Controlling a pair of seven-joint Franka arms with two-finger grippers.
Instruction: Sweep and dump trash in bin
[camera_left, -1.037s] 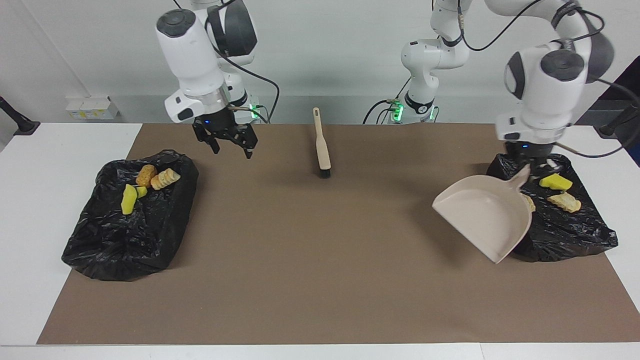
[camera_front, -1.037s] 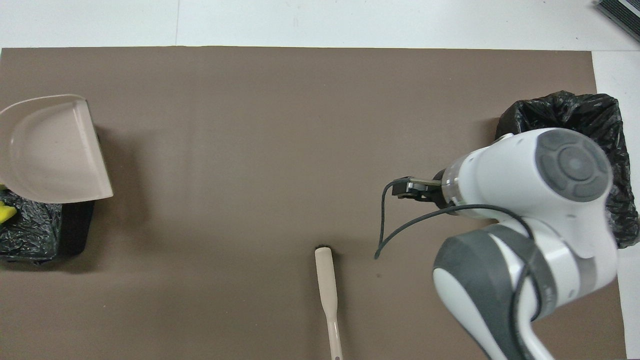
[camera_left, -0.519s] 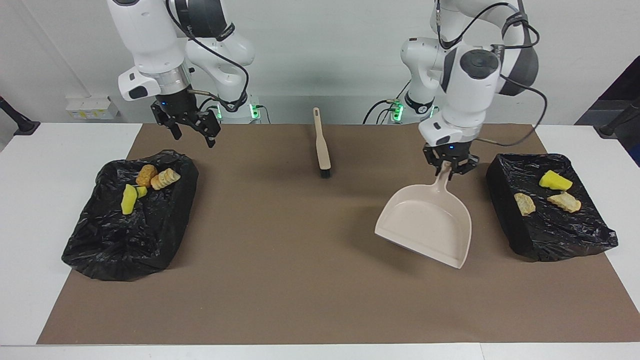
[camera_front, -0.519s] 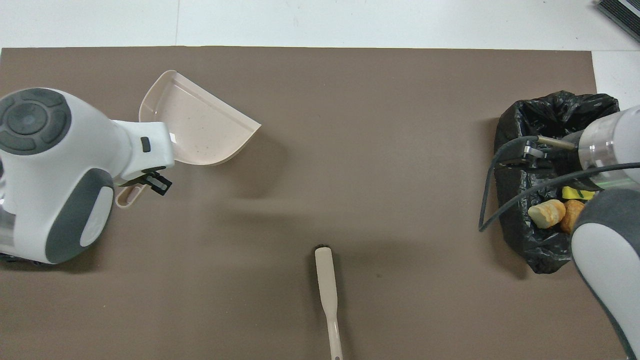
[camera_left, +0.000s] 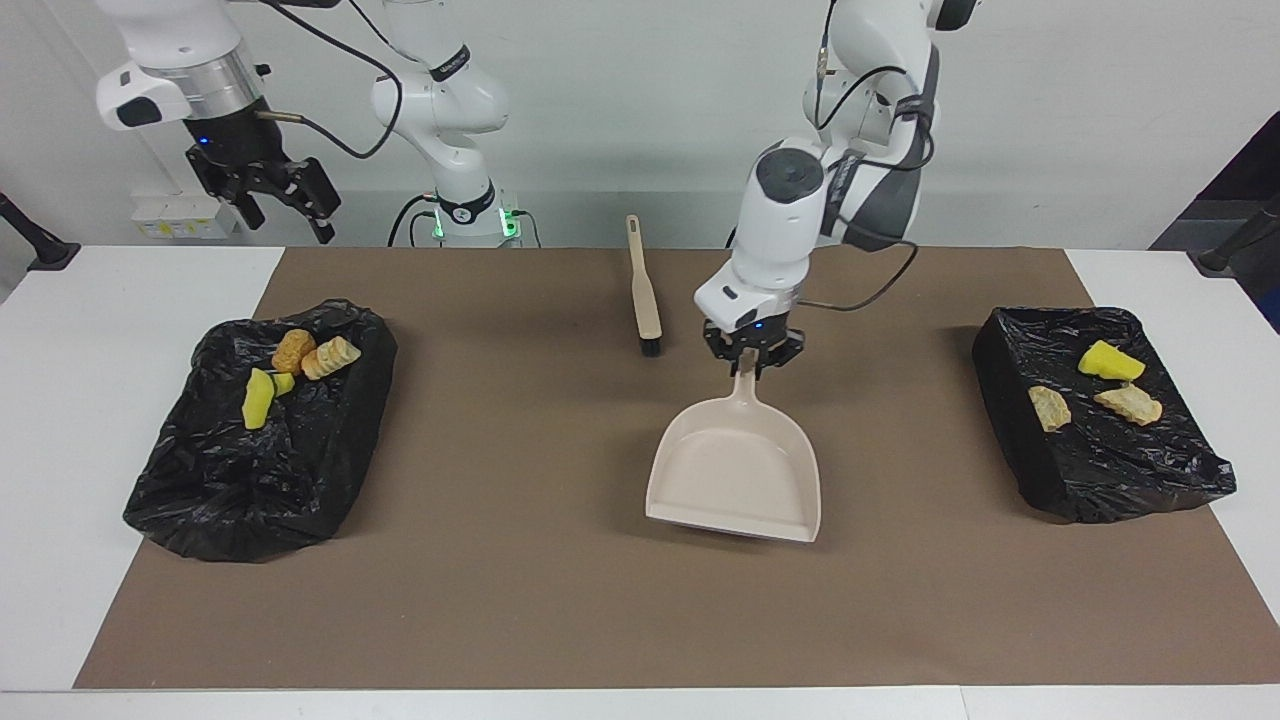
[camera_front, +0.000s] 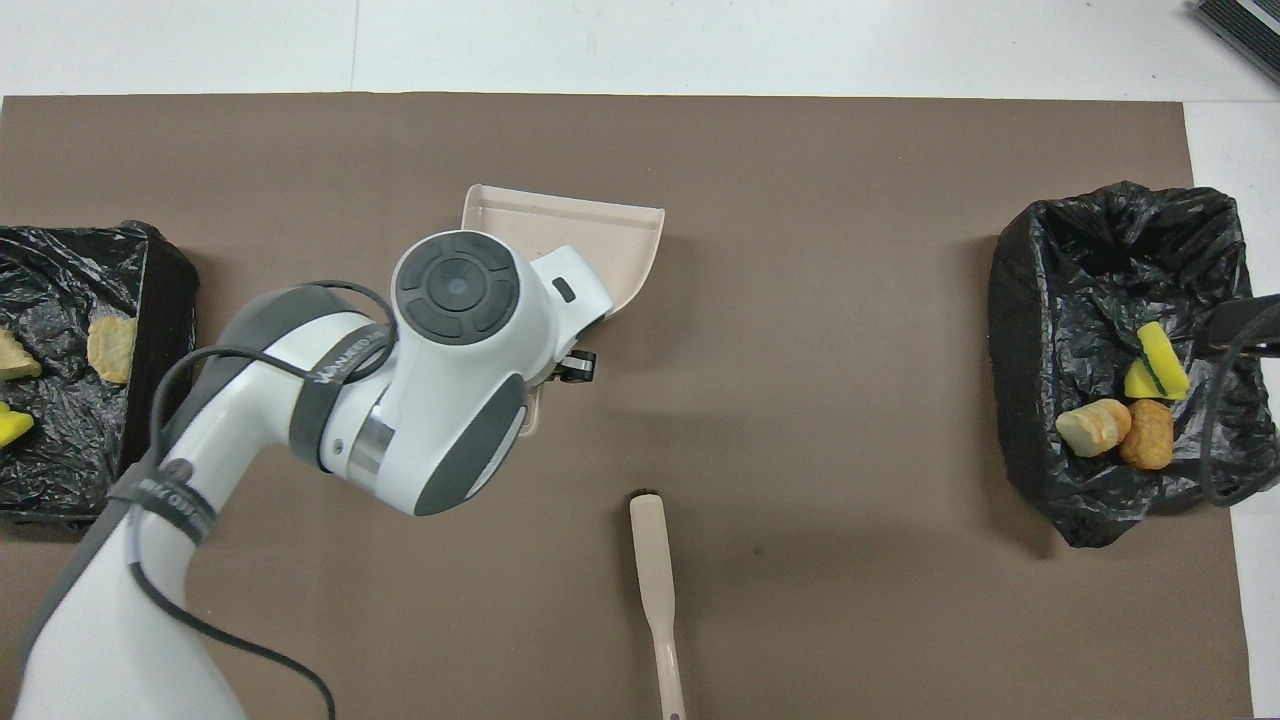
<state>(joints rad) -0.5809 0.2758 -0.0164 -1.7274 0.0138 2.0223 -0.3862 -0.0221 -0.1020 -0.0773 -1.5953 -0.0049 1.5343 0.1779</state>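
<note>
1. Seven scraps of trash: three (camera_left: 1095, 385) lie in black bag-lined bin (camera_left: 1010, 400) at left arm's end, four (camera_left: 290, 370) in its twin (camera_left: 200, 480).
2. Left gripper (camera_left: 752, 362) clenched on empty beige plastic dustpan (camera_left: 735, 475); handle may slip, pan dropping onto brown mat (camera_left: 560, 600).
3. Right gripper (camera_left: 275, 205) released, waiting.

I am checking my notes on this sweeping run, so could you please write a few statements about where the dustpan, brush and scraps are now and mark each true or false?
1. The left claw grips the dustpan by its handle. True.
2. The dustpan holds several scraps. False: its tray looks empty.
3. The brush lies on the brown mat, held by neither claw. True.
4. The right claw is shut on a yellow scrap. False: it is open, empty and raised.
5. Both black bins contain scraps. True.
</note>
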